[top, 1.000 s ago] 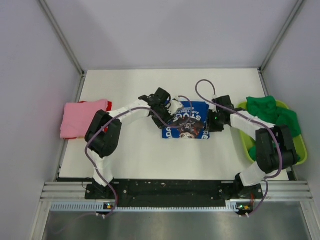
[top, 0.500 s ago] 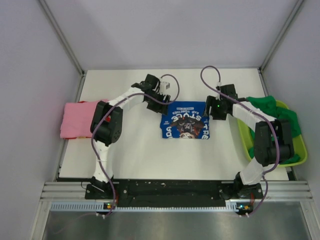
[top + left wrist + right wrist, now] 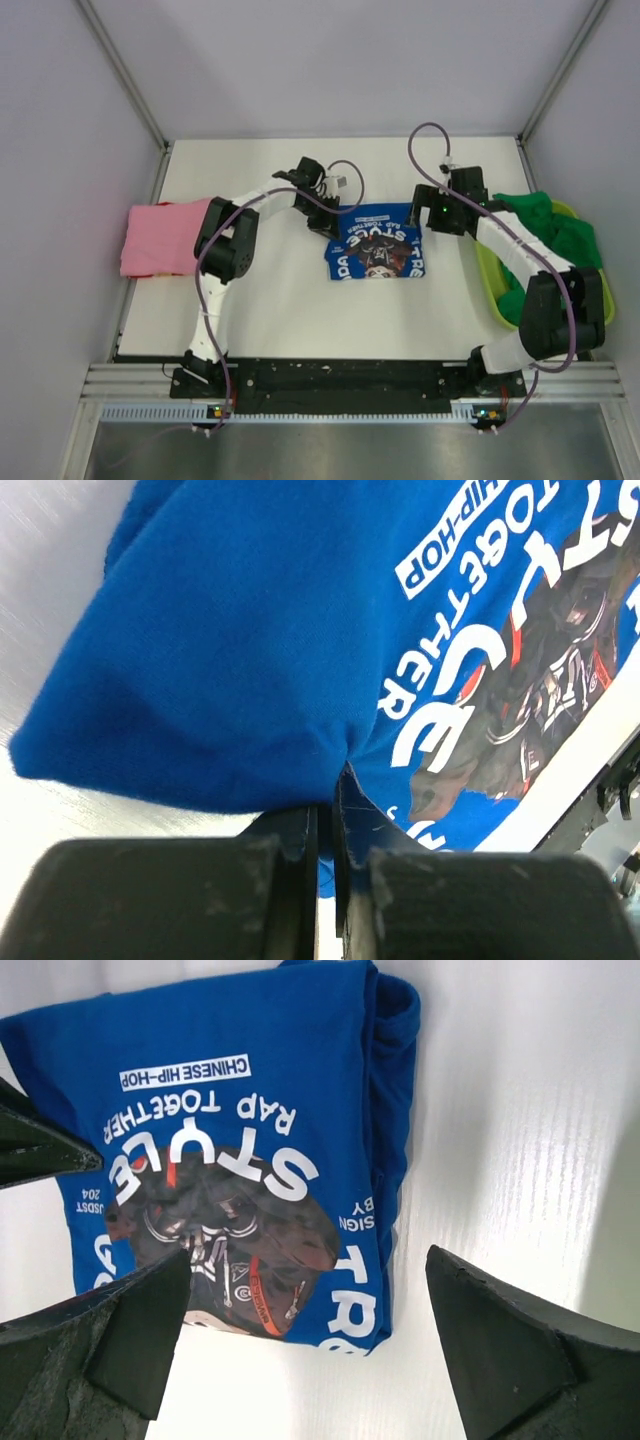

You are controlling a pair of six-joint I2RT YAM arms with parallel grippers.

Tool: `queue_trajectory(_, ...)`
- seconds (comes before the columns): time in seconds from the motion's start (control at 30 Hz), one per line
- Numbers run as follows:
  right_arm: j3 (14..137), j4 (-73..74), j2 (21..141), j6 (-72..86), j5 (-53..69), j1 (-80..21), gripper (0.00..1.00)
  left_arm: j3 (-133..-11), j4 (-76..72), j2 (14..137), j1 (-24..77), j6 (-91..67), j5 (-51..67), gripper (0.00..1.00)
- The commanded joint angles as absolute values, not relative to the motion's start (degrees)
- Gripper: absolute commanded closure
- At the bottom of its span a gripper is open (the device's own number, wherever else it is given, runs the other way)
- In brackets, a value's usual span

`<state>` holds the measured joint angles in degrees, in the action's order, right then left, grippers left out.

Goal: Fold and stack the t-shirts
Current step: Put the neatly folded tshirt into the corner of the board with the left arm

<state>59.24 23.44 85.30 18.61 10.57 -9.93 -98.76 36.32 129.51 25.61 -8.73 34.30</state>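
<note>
When viewed from above, shows a royal-blue t-shirt (image 3: 378, 249) folded into a small rectangle at the middle of a white table (image 3: 270, 300), print and white lettering facing up. Pinches the shirt's left edge with the left gripper (image 3: 325, 825), fingers almost together and a tuck of blue cloth caught between them. Holds the right gripper (image 3: 308, 1255) spread wide and empty above the shirt's right side, not touching it. Places a folded pink t-shirt (image 3: 160, 238) at the table's left edge, its right side partly hidden by the left arm. Keeps crumpled green t-shirts (image 3: 545, 222) in a lime-green basket (image 3: 602, 300) at the right edge, with the right arm crossing over both. Trails purple cables (image 3: 425, 140) in loops above each wrist. Compared with half a second ago, brings the left gripper from a spot apart from the shirt onto its left edge, nudges the blue shirt slightly rightward, and swings the right elbow out over the basket.
</note>
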Motion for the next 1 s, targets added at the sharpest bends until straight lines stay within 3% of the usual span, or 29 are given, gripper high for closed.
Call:
queue_trajectory(0.0,58.54,24.34,80.6,16.18,7.57,-9.67,0.01,-98.97,39.64,128.68,24.26,-5.9,35.51,1.0)
queue_trajectory(0.17,57.83,26.71,77.79,13.72,4.57,-9.67,0.01,-95.72,44.81,121.48,20.48,5.77,29.03,1.0)
queue_trajectory(0.43,58.01,29.18,76.29,11.25,2.9,-9.75,0.01,-85.35,51.32,105.57,17.93,26.18,6.8,1.0)
queue_trajectory(0.63,58.18,29.79,76.2,10.2,2.02,-9.84,0.01,-80.69,52.91,97.92,15.47,31.64,-10.43,1.0)
queue_trajectory(0.97,58.01,29.88,76.03,9.14,0.97,-9.75,0.01,-81.56,55.37,91.41,12.57,37.44,-27.58,1.0)
